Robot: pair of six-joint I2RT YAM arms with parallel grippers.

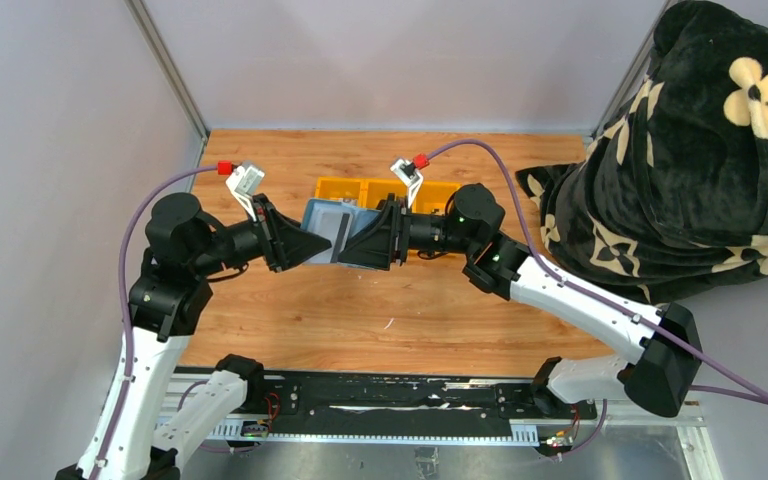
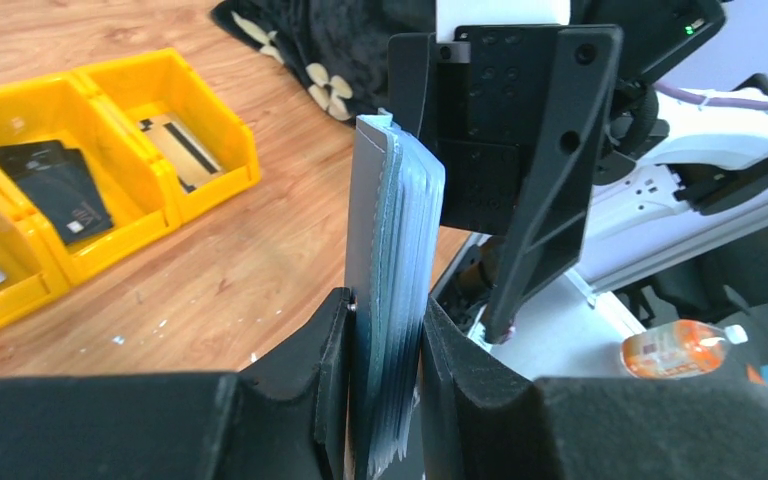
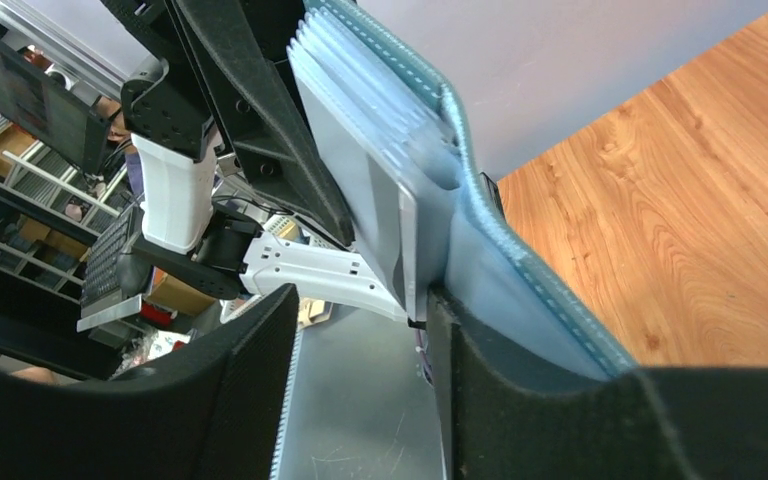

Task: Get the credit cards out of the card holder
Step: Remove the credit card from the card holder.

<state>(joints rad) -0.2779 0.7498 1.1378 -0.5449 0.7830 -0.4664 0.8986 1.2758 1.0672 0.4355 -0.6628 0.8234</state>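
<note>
Yellow tray, black blanket — wooden table

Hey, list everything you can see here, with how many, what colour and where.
table: one, wooden, centre
card holder: one, blue-grey, held aloft over the table
tray: one, yellow, three compartments, table's far side
black cards: at least two, tray's middle compartment
striped card: one, pale with black stripe, end compartment
blanket: one, black with cream flowers, right of table
left end effector: one, black, shut on card holder
right end effector: one, black, open around card holder

Yellow tray close behind, blanket right
</note>
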